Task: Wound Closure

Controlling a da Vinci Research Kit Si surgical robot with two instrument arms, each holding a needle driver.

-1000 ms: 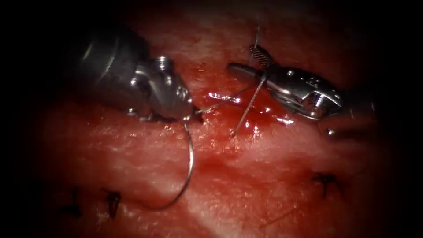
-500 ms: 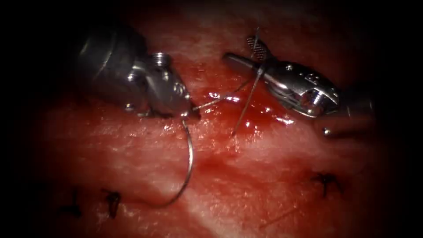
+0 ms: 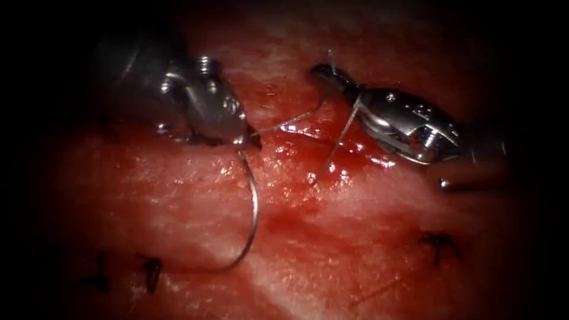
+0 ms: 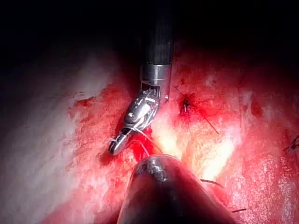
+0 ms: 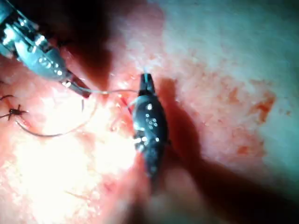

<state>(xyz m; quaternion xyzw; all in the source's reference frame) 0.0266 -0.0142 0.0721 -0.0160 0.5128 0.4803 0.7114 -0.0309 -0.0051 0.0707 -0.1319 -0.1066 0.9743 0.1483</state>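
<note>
The left tool [image 3: 252, 141], on the left, holds the needle [image 3: 253, 207] at one end; its curve hangs free over the near tissue [image 3: 355, 237]. The right tool [image 3: 332, 74] stands far right, closed on thread [image 3: 290, 121] stretched between the two tips. A second strand [image 3: 335, 148] slants down to the red fluid [image 3: 349, 151]. Knotted stitches [image 3: 438, 243] lie near right and near left; the near middle is open.

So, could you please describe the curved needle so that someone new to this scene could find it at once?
Start at the left tool, whose tips sit left of the red fluid on the tissue. The needle hangs from those shut jaws, held at one end, lying on the tissue, not in it. Unlike the straight thread in the right tool, it is one long silver arc.
</note>
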